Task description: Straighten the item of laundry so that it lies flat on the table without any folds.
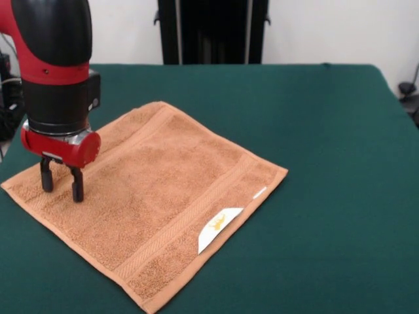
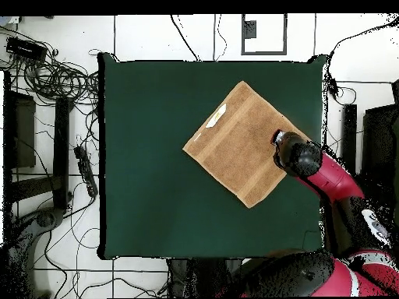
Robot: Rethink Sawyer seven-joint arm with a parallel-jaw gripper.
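Towel (image 1: 157, 196) looking flat on bench (image 1: 327, 131) already. End effector (image 1: 61, 184) hanging spread, empty, over corner; closing now risks dragging up fresh wrinkles.

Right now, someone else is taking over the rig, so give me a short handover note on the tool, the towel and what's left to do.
Tool: open, fingers down at the towel's corner, gripping nothing.
Orange-tan terry towel: spread out on the green table, turned diagonal to the table's edges, white label at one edge.
Done: towel looks flat, no folds visible in either view.
Left: probably only lifting the arm clear; the corner under the tool is hidden in the overhead view, so check it.
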